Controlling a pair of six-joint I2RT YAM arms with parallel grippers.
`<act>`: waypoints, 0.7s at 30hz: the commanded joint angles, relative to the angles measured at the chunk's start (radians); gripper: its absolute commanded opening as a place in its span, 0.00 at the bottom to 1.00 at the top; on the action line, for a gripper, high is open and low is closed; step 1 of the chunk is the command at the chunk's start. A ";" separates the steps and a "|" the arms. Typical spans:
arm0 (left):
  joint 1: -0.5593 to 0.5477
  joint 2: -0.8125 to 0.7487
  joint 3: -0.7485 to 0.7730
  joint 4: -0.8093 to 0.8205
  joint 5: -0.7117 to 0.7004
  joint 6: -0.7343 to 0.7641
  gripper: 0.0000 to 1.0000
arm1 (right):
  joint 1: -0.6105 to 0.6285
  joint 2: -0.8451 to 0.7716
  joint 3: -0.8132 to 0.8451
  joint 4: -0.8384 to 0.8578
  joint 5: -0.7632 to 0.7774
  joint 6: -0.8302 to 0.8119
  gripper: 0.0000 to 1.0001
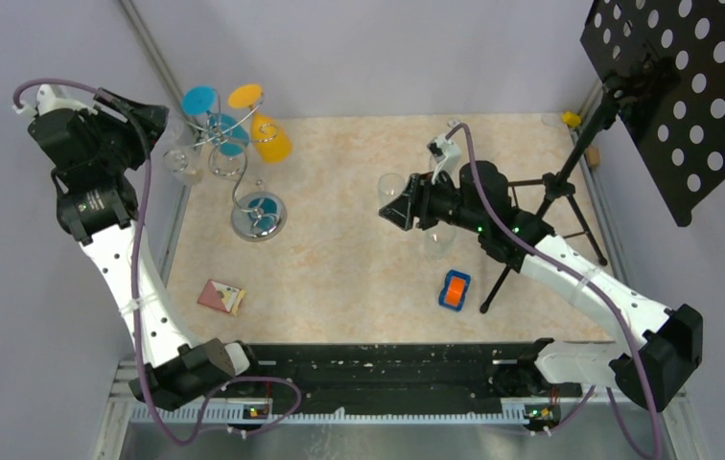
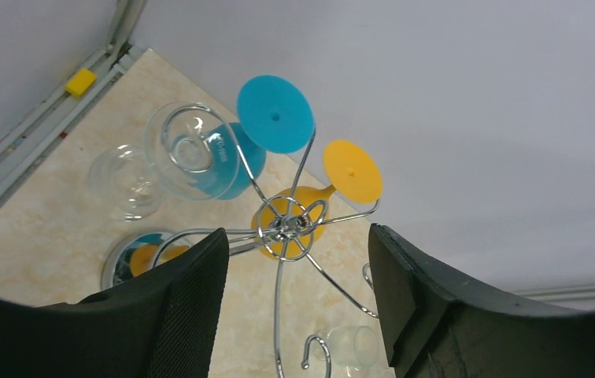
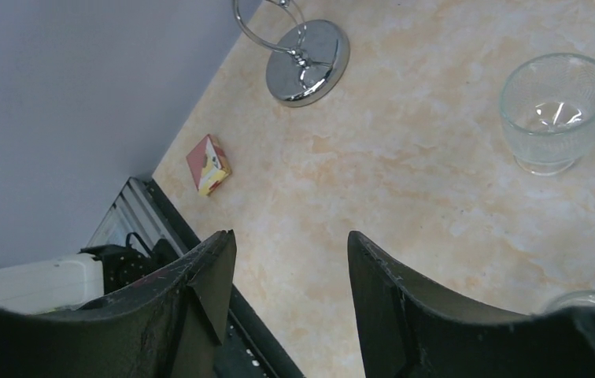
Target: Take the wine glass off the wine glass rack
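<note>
The silver wire wine glass rack [image 1: 234, 168] stands at the back left on its round chrome base [image 1: 257, 217]. From its curled arms hang a blue wine glass [image 1: 227, 134], an orange one [image 1: 271, 139] and a clear one [image 1: 184, 163]. My left gripper [image 1: 160, 125] hovers just left of the rack, open. In the left wrist view its black fingers [image 2: 192, 307] frame the rack's hub [image 2: 290, 224] from above and hold nothing; the clear glass [image 2: 188, 153] hangs to the left. My right gripper [image 1: 387, 209] is open and empty over mid-table, with bare table showing through the gap at the right gripper [image 3: 290, 268].
A black tripod [image 1: 550, 187] with a perforated board [image 1: 685, 86] stands at the right. Clear glasses [image 1: 393, 190] [image 1: 438, 241] stand on the table by the right gripper. An orange-and-blue toy car [image 1: 454, 289] and a small red box [image 1: 221, 297] lie near the front.
</note>
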 commanded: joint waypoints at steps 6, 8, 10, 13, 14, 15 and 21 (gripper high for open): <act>0.089 -0.075 -0.081 -0.043 -0.071 0.118 0.75 | -0.007 -0.055 -0.041 -0.032 0.128 -0.096 0.56; 0.101 -0.063 -0.087 -0.028 -0.061 0.131 0.75 | -0.007 -0.070 -0.061 -0.016 0.120 -0.095 0.56; 0.110 -0.037 -0.083 -0.029 -0.066 0.131 0.76 | -0.007 -0.084 -0.076 0.003 0.110 -0.088 0.56; 0.111 0.003 -0.082 -0.004 -0.092 0.080 0.75 | -0.007 -0.083 -0.085 0.031 0.094 -0.077 0.56; 0.111 0.012 -0.084 0.015 -0.098 0.068 0.75 | -0.007 -0.078 -0.080 0.029 0.089 -0.079 0.56; 0.112 0.021 -0.088 0.035 -0.112 0.058 0.75 | -0.007 -0.076 -0.077 0.030 0.083 -0.078 0.56; 0.112 0.071 -0.123 0.111 -0.114 0.060 0.75 | -0.007 -0.086 -0.093 0.060 0.076 -0.062 0.56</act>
